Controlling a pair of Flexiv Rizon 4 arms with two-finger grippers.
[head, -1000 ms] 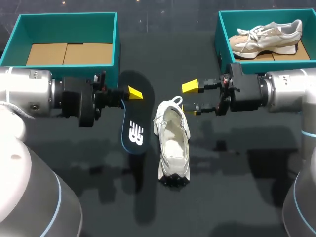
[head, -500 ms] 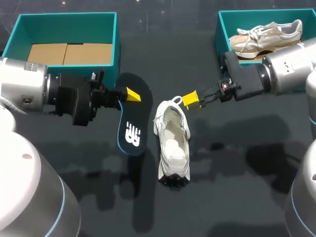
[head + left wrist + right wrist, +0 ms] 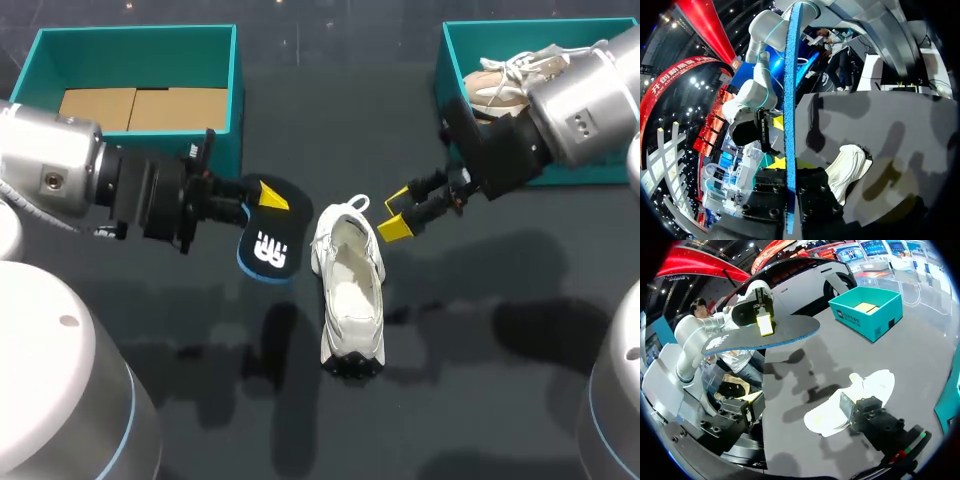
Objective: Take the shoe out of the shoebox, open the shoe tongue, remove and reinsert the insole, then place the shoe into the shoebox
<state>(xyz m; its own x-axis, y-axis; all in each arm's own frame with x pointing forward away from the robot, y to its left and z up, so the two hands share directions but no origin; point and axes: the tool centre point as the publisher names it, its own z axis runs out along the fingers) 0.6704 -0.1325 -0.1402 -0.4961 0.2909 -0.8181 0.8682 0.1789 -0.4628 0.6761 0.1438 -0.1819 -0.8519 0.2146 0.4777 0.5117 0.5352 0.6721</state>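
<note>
A white shoe (image 3: 350,290) lies on the dark table (image 3: 480,350), its opening facing up. To the left of the shoe's heel, my left gripper (image 3: 265,205) is shut on a black insole (image 3: 268,245) with a blue edge and holds it tilted above the table. The left wrist view shows the insole (image 3: 790,115) edge-on between the fingers, with the shoe (image 3: 847,170) beyond. My right gripper (image 3: 395,213) stands open just right of the shoe's heel, holding nothing. From the right wrist, the shoe (image 3: 850,400) lies ahead, the insole (image 3: 760,335) above it.
An open teal shoebox (image 3: 238,90) with a bare cardboard floor stands at the back left. A second teal box (image 3: 445,75) at the back right holds a beige shoe (image 3: 500,85), partly hidden by my right arm.
My left gripper has tipped the insole up off the table, so it looks shorter. My right arm has turned and reaches across the right box, its open gripper now slanting down toward the shoe's heel.
</note>
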